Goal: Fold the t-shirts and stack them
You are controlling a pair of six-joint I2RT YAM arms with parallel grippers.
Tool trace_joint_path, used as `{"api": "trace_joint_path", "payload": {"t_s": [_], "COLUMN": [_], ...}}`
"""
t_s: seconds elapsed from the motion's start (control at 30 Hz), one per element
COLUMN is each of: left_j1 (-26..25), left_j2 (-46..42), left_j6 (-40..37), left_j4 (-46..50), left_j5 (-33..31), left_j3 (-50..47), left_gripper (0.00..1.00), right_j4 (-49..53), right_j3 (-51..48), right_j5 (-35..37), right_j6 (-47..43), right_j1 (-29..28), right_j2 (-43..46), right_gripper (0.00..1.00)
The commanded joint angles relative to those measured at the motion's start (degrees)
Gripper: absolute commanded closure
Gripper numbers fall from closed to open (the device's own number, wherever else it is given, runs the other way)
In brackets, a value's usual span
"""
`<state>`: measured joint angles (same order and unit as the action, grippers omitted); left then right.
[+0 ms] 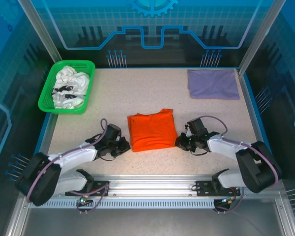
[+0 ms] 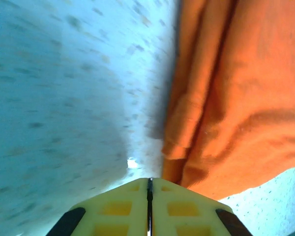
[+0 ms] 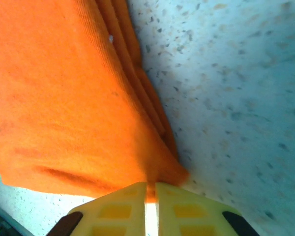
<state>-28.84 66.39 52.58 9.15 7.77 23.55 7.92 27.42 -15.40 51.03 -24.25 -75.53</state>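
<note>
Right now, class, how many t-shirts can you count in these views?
3 visible: an orange t-shirt folded mid-table, a lavender t-shirt at the far right corner, and a white bundle in the green basket, which may hold more than one.

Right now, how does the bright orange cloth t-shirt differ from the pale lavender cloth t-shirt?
The bright orange cloth t-shirt lies in the middle; the pale lavender cloth t-shirt lies in the far right corner. The orange one looks squarish, the lavender one wider than deep. Both are folded flat.

Orange t-shirt [image 1: 151,130] folded mid-table, left end effector [image 1: 124,146] and right end effector [image 1: 179,142] flanking it, lavender t-shirt [image 1: 213,83] far right
</note>
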Motion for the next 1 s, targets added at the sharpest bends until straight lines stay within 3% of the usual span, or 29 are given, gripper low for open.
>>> {"api": "trace_joint_path", "payload": {"t_s": [0.0,0.13,0.33,0.4,0.57,0.73,0.83,0.97], "left_j1": [1.85,2.04,2.04,2.18,2.12,2.27,3.37,5.89], "left_j2": [-6.84,-7.42,0.57,4.77,17.6,26.44,30.03,32.77], "left_j6": [-2.12,-4.27,-7.57,-9.31,-13.2,-13.8,-13.61,-13.0], "left_j4": [8.51,9.88,4.24,2.82,0.84,-0.06,0.96,1.7], "left_j5": [-3.67,-4.82,1.5,3.73,9.4,5.2,3.11,1.08], "left_j3": [1.5,8.4,15.38,17.45,25.01,29.15,30.02,29.07], "left_gripper": [0.88,0.84,0.67,0.62,0.55,0.55,0.47,0.46], "right_j4": [8.22,12.03,15.38,16.58,18.38,26.85,26.71,25.78], "right_j3": [3.04,9.79,18.73,22.23,30.96,39.42,40.05,41.32], "right_j5": [4.01,4.46,2.52,-0.17,-4.42,1.9,3.59,1.85], "right_j6": [-2.58,-5.58,-12.17,-15.96,-21.11,-21.46,-21.67,-23.1], "right_j1": [0.32,0.63,3.81,4.98,5.28,3.58,2.59,2.28], "right_j2": [4.36,3.14,-5.83,-10.31,-20.73,-28.62,-30.6,-33.79], "right_gripper": [0.82,0.75,0.28,0.2,0.23,0.23,0.22,0.22]}}
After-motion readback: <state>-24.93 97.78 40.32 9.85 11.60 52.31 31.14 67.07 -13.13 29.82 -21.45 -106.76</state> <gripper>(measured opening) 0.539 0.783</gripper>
